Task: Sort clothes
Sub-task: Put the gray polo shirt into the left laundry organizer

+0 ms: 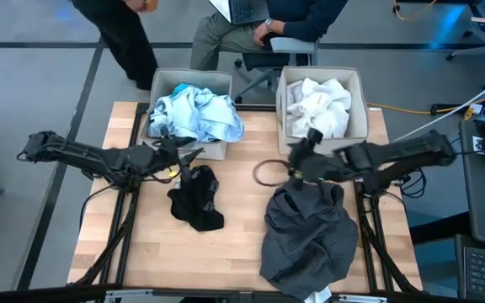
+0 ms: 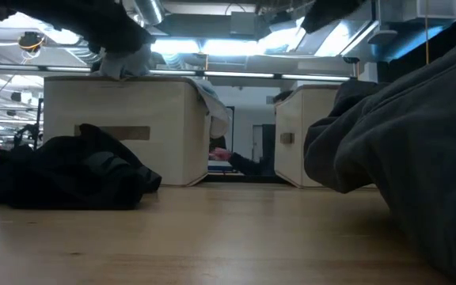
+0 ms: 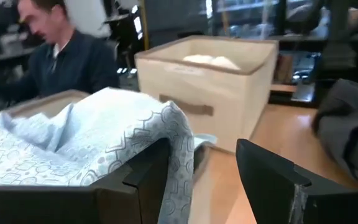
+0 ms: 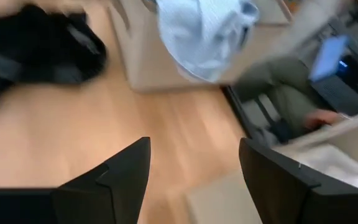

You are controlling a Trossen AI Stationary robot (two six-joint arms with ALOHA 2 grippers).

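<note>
Pale blue clothes (image 1: 196, 114), with a bit of turquoise (image 1: 180, 90), fill the left beige bin (image 1: 217, 80); one patterned fold (image 3: 104, 137) hangs over its front wall. A white garment (image 1: 318, 105) lies in the right bin (image 1: 362, 93). A small black garment (image 1: 196, 199) lies on the table in front of the left bin. The large dark grey garment (image 1: 306, 231) lies at the near right. My left gripper (image 1: 194, 156) (image 3: 213, 168) is open at the left bin's front. My right gripper (image 1: 293, 171) (image 4: 194, 168) is open and empty at the right bin's front. No dark green garment shows. My left gripper is open beside the pale blue fold's hanging edge (image 3: 182, 146), which lies close by one finger (image 3: 148, 171). I cannot tell whether the finger touches it.
A dark ring (image 1: 268, 172) is a cable loop on my right gripper. A bit of white (image 1: 318, 295) shows at the near edge under the grey garment. People are beyond the table's far edge (image 1: 259, 25). The dark grey garment looms close in the low view (image 2: 418, 150).
</note>
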